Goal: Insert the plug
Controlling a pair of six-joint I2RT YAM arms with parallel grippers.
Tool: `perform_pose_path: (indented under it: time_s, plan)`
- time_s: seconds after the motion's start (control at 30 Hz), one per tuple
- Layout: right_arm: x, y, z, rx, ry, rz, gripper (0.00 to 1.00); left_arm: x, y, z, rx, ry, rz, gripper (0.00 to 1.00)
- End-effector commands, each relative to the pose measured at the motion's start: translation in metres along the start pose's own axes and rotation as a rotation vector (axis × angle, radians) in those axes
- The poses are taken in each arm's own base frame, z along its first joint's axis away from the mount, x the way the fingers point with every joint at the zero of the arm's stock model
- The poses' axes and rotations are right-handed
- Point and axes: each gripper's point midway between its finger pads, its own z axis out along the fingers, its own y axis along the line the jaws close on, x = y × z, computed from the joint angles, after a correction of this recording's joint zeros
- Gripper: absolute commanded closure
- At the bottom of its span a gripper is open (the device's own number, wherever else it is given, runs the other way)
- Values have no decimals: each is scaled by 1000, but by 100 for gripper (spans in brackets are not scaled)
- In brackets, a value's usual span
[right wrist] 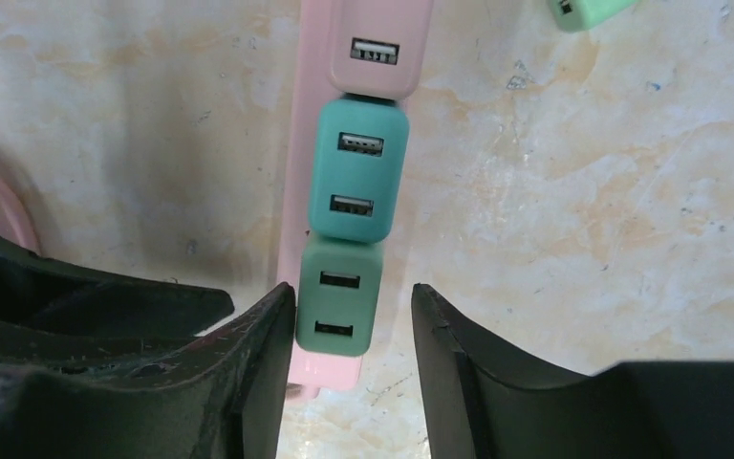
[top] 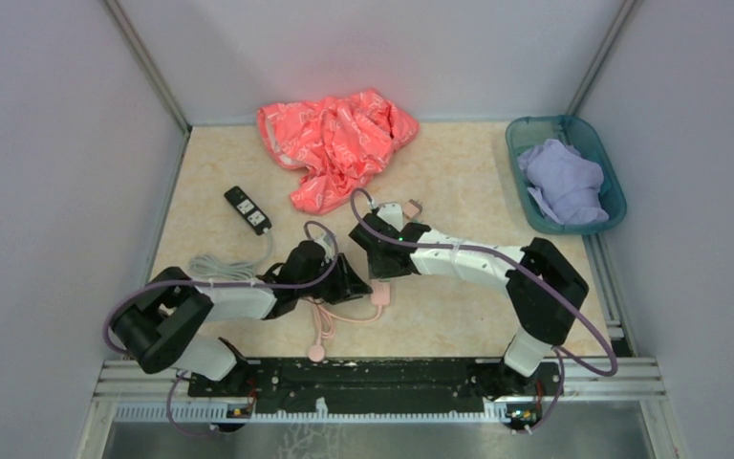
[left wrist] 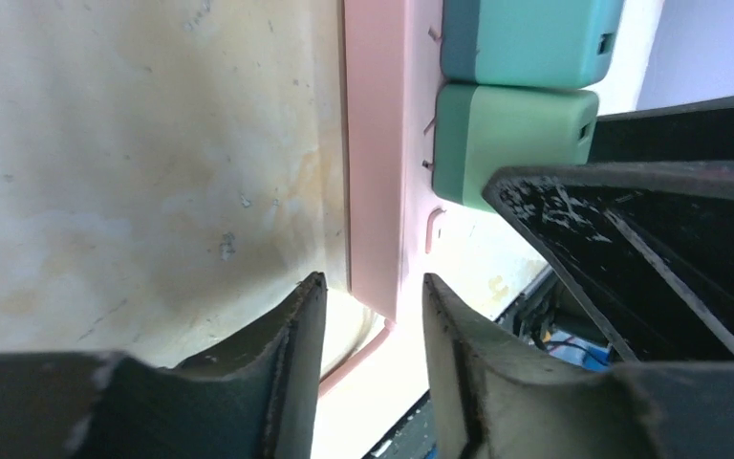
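Note:
A pink power strip (right wrist: 302, 143) lies on the table, holding a pink charger (right wrist: 375, 48), a teal charger (right wrist: 358, 172) and a green charger (right wrist: 337, 301) in a row. My right gripper (right wrist: 354, 292) is open with its fingers on either side of the green charger; the left finger is very close to it. My left gripper (left wrist: 375, 279) is open and straddles the strip's cable end (left wrist: 375, 143) without touching it. In the top view both grippers (top: 354, 280) (top: 375, 251) meet over the strip and hide most of it; one pink end (top: 380, 296) shows.
The strip's pink cable (top: 325, 325) curls toward the near edge. A black power strip (top: 248, 209) with a grey cord (top: 225, 266) lies at the left. A crumpled red-pink bag (top: 334, 143) is at the back. A teal basket (top: 541, 122) holds lilac cloth (top: 561, 182).

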Motion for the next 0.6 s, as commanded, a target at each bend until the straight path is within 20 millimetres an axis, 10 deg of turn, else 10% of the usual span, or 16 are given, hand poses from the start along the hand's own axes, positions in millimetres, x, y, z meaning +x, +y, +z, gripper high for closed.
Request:
perform_pose_path:
  time_s: [0.0, 0.2, 0.57]
  plan:
    - [-41, 4, -47, -92, -141, 16, 49, -17, -1, -13, -68, -74, 82, 45]
    - [-59, -4, -73, -147, -256, 16, 35, -33, 2, -36, -138, -155, 137, 26]
    - [-44, -16, -61, -144, -272, -32, 24, -50, 39, -100, -422, -280, 152, 12]
